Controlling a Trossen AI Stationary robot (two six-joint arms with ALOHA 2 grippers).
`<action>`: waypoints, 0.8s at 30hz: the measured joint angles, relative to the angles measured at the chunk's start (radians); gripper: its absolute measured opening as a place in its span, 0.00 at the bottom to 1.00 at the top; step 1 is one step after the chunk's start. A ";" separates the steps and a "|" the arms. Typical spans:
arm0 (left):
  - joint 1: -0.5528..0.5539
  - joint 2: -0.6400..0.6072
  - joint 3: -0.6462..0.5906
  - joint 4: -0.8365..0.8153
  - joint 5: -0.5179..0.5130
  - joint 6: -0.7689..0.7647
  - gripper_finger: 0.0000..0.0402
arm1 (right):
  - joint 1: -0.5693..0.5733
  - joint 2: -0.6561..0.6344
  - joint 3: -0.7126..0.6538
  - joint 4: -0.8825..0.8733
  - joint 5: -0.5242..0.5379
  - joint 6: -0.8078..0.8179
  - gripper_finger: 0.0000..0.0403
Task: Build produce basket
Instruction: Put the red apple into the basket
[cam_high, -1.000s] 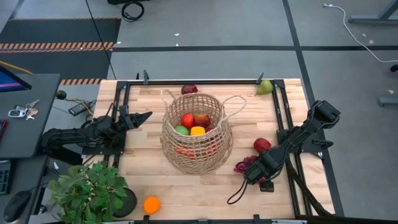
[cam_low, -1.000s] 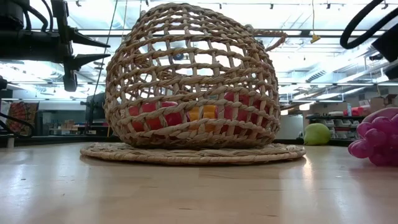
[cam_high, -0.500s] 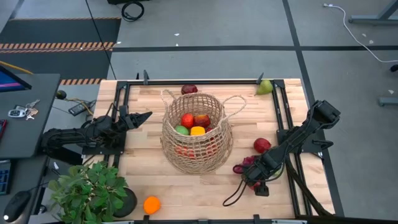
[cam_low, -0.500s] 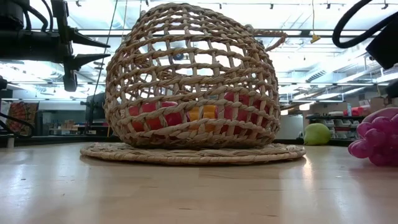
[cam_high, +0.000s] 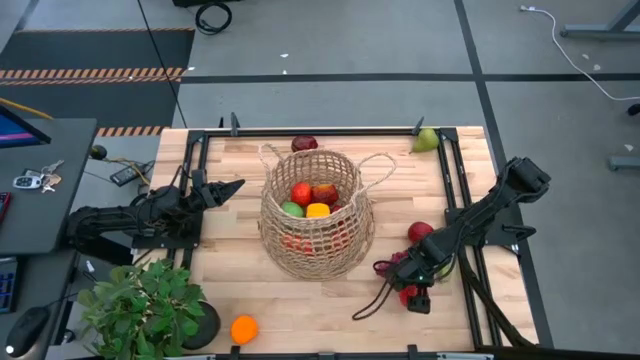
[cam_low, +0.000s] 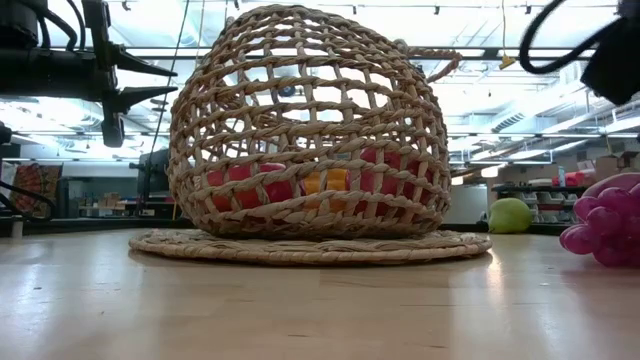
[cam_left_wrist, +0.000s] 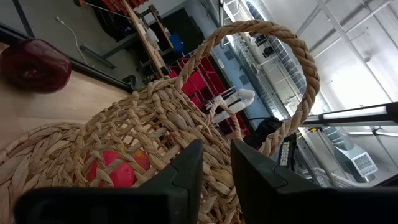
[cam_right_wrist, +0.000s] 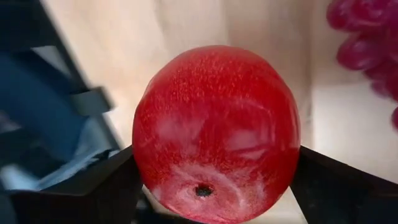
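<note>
Mid-desk, we see the basket (cam_high: 317, 222) holding a red apple (cam_high: 301, 193), a green fruit (cam_high: 292, 210) and a lemon (cam_high: 318, 210).
Round it we find bare desk (cam_high: 240, 275); an orange (cam_high: 244, 329) sits near the front edge, a pear (cam_high: 427, 139) at the far corner. Our right claw (cam_high: 412, 289) stands with a finger on each side of an apple (cam_right_wrist: 217, 134) beside the grapes (cam_low: 603, 222), jaws wide. Our left claw (cam_high: 236, 186) waits partly open beside the basket.

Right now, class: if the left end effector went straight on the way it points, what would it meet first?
Probably the large tan open-weave wicker basket: the left end effector, partly open, aims at its near wall below the loop handle, though depth is unclear.
</note>
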 joint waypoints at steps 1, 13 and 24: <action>0.000 0.000 0.000 0.000 0.000 0.000 0.22 | -0.009 -0.014 0.000 0.003 -0.024 0.010 0.88; 0.000 0.000 0.000 0.000 0.000 0.000 0.21 | -0.191 -0.284 0.001 0.306 -0.094 0.218 0.88; 0.000 0.000 0.000 0.000 0.000 0.000 0.23 | -0.377 -0.366 0.002 0.779 0.040 0.246 0.88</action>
